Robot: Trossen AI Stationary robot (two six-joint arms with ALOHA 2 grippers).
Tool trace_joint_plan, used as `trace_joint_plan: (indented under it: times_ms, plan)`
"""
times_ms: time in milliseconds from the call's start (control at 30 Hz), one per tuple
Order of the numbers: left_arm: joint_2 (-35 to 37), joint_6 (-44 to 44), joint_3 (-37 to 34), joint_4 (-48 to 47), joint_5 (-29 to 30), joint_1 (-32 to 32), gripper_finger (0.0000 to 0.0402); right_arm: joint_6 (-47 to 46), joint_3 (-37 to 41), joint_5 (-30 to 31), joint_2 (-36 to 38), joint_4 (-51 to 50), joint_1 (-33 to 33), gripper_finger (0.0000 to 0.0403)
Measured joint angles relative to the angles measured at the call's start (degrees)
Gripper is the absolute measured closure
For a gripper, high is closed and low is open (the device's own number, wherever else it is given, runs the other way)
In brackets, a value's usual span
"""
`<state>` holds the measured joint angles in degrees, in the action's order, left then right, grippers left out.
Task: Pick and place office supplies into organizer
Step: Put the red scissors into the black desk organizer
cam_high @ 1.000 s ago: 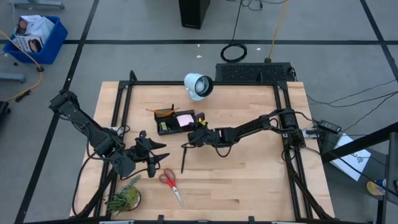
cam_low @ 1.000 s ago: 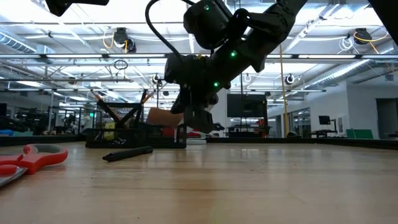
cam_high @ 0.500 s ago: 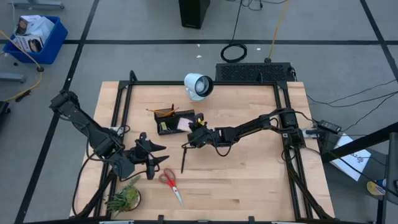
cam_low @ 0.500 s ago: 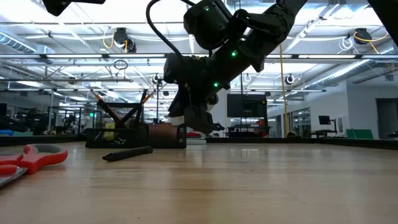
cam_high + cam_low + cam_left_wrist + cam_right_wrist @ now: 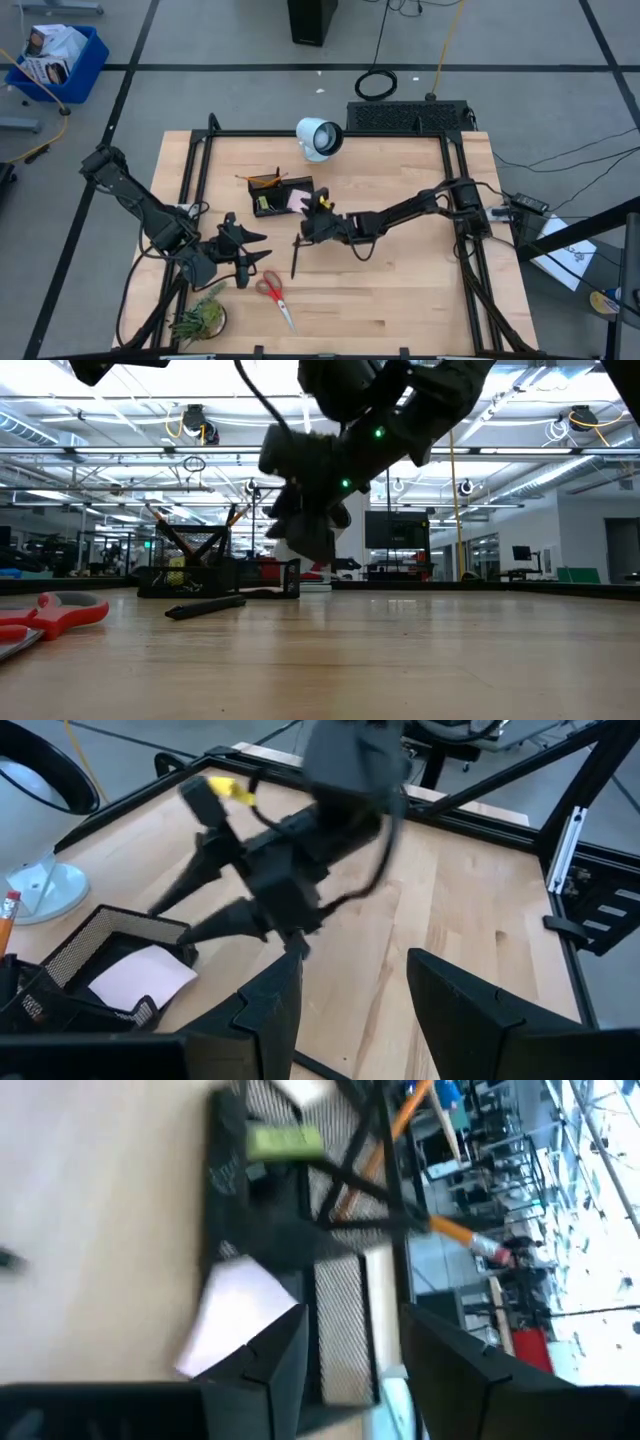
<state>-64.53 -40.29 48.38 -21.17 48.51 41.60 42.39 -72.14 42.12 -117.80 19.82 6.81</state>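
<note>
The pink sticky-note pad (image 5: pixel 297 199) now lies in the organizer (image 5: pixel 270 203), in the compartment at its right-hand end, where a second ago it hung in the right gripper (image 5: pixel 312 226) just above that end; in the left wrist view the pad (image 5: pixel 142 976) rests tilted inside the mesh wall, and the right wrist view shows it (image 5: pixel 240 1320) free beyond that arm's own fingers (image 5: pixel 275 1355). Those fingers were shut on the pad and now stand apart with nothing between them, and the gripper is still close beside the organizer, so this item looks delivered. The organizer sits toward the far edge of the worktop, left of centre, with orange pencils (image 5: pixel 262 179) leaning out of its left part. Still outside it, a slim black pen (image 5: pixel 295 256) lies on the wood just in front of the organizer, close under the right gripper, and the red-handled scissors (image 5: pixel 272 291) lie nearer the front edge, beside the left gripper (image 5: pixel 243 262). That gripper waits near the front-left corner, its fingers apart and empty, next to the green plant (image 5: pixel 200 318). The white lamp-like object (image 5: pixel 318 138) stands at the far edge. By my reading the pen is the likely next pick, with the scissors after it.
</note>
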Motion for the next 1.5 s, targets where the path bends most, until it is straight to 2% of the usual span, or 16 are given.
trace_joint_plan:
  times_ms: [167,367,500,633,767,833,967,1033,1067,1300,1500]
  plan:
    - [-0.6,1.76,0.0,0.03,1.06,0.0,0.0215,-4.57,0.0,-0.39,0.04,2.45,4.46,0.0256]
    - [-2.34,3.91,0.02,-0.1,2.56,-0.62,0.0215,-22.89,0.0,-0.37,0.11,3.13,8.93,0.0257]
    - [-3.29,6.37,0.02,0.1,-0.33,-1.1,0.0215,-29.6,0.0,-0.4,0.11,2.18,12.02,0.0255]
    - [-4.73,12.73,0.02,-1.1,-5.51,-1.48,0.0215,-31.39,0.0,-0.26,0.11,-0.18,14.82,0.0257]
    - [-6.32,15.93,0.0,-3.45,-8.03,-1.57,0.0215,-35.34,0.0,-0.42,0.13,-6.73,17.91,0.0259]
    - [-6.49,14.47,0.0,-2.29,-8.07,-1.57,0.0215,-38.47,0.15,-3.53,0.36,-9.71,19.4,0.0257]
    - [-6.51,9.92,0.0,-1.31,-8.46,-1.57,0.0215,-44.28,3.1,-18.73,2.21,-7.44,20.75,0.0255]
    - [-6.49,10.18,0.0,-1.16,-8.22,-1.57,0.0215,-46.27,6.55,-23.87,5.11,-4.12,20.74,0.0255]
    - [-6.53,10.63,0.0,-1.11,-8.22,-1.57,0.0215,-47.13,9.19,-24.34,7.58,-2.77,20.74,0.0257]
    - [-6.31,19.16,0.0,-0.5,-7.78,-1.9,0.0215,-48.48,28.57,-24.12,29.33,10.66,21.04,0.0267]
    - [-6.16,22.74,0.04,2.03,-7.57,-1.84,0.0215,-46.38,45.79,-24.15,45.8,31.02,21.3,0.0268]
